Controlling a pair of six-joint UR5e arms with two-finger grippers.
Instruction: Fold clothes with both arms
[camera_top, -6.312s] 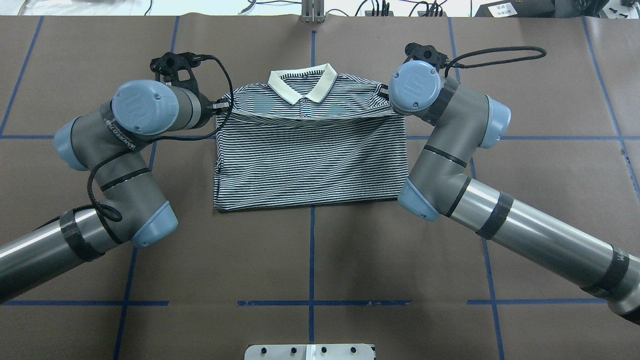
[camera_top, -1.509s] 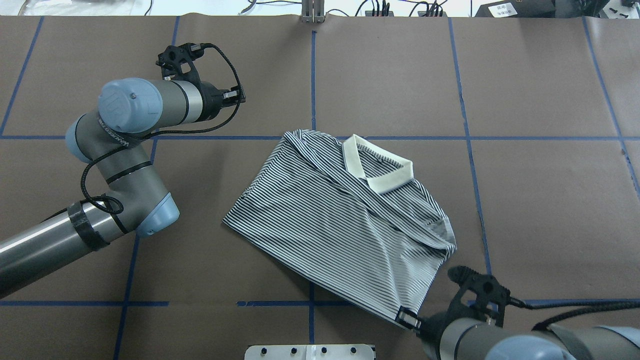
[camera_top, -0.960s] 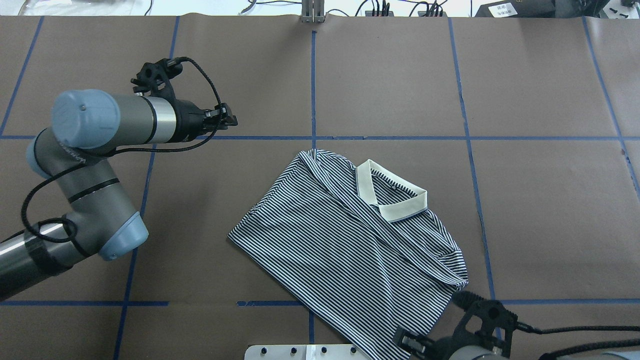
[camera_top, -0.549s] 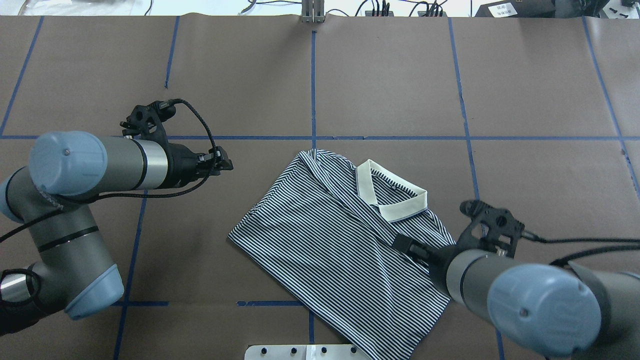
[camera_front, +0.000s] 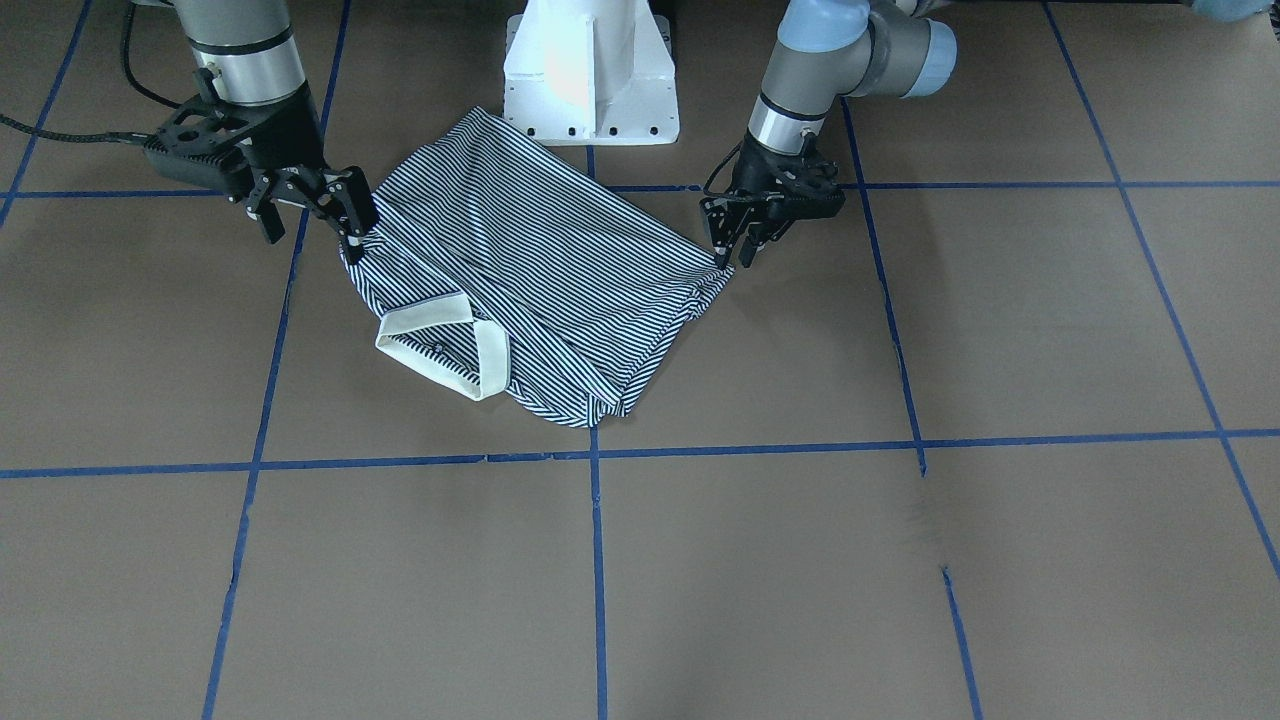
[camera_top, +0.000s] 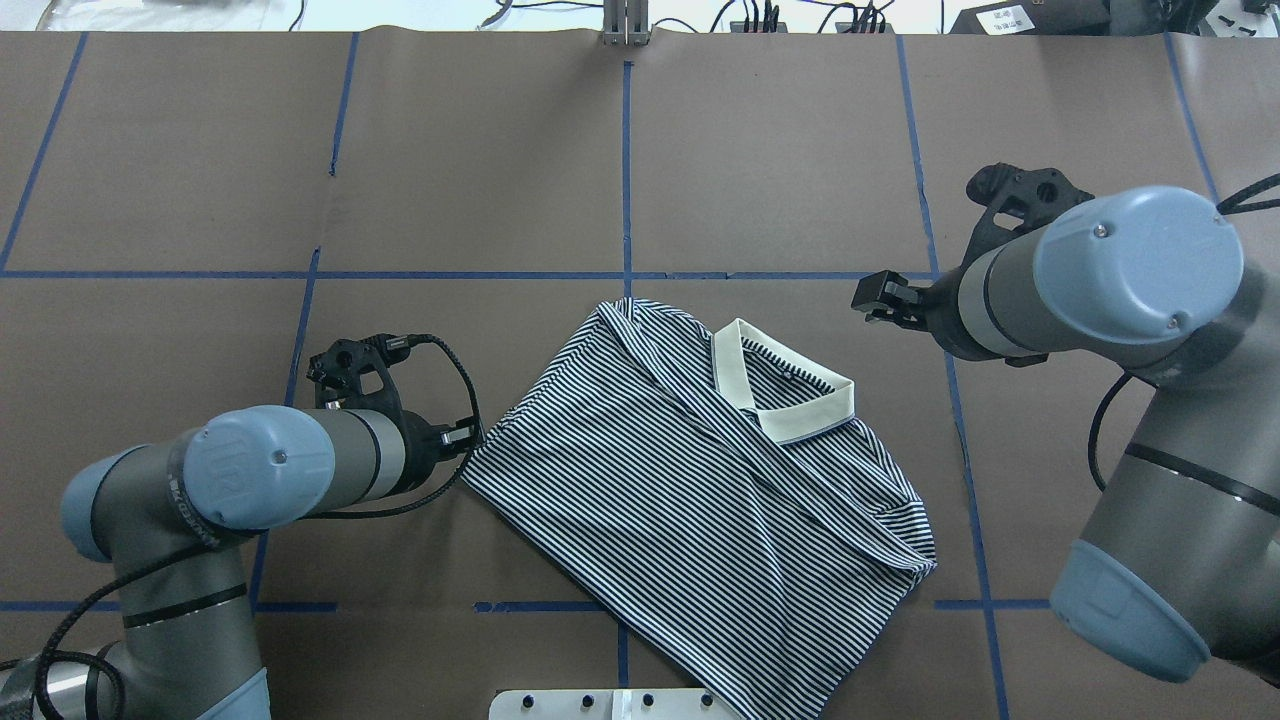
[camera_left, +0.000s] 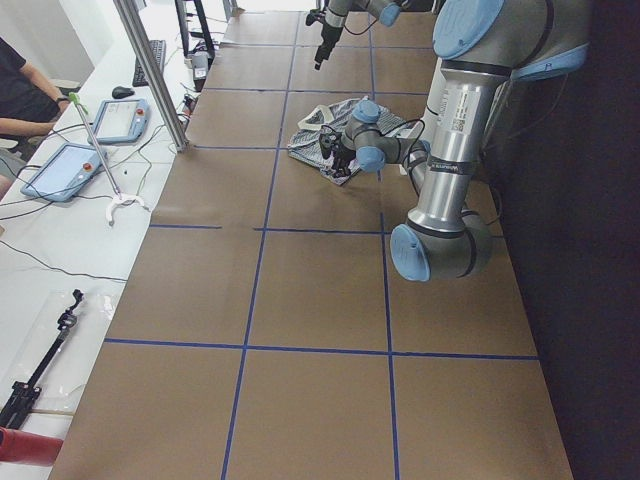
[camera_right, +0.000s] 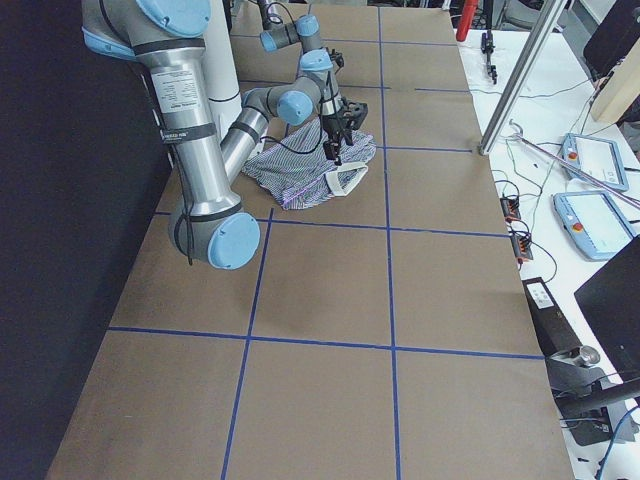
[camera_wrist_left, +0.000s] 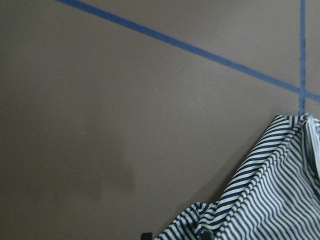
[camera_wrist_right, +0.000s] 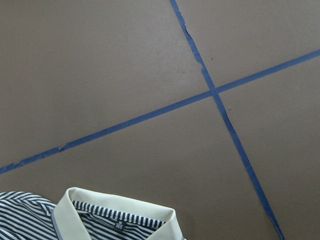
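Note:
The striped polo shirt (camera_top: 690, 500) lies folded and turned on the diagonal at the table's middle, its cream collar (camera_top: 785, 385) facing up. It also shows in the front view (camera_front: 530, 260). My left gripper (camera_top: 472, 436) is low at the shirt's left corner, and in the front view (camera_front: 733, 255) its fingers stand slightly apart, tips at the fabric edge. The left wrist view shows that bunched corner (camera_wrist_left: 260, 200). My right gripper (camera_front: 312, 215) is wide open and empty, raised beside the shirt's shoulder corner; overhead it (camera_top: 868, 300) sits right of the collar. The right wrist view shows the collar (camera_wrist_right: 115, 215).
The white pedestal base (camera_front: 590, 70) stands at the near edge, touching the shirt's hem. Blue tape lines (camera_top: 625, 170) grid the brown table. Side benches hold tablets (camera_left: 75, 165) and tools (camera_right: 590, 215); a person (camera_left: 20, 90) sits at the left end.
The shirt was dragged toward me and turned, then let go. Since half a second ago my left gripper has come down to the shirt's left corner; my right gripper has moved from above the shirt and swung far-right.

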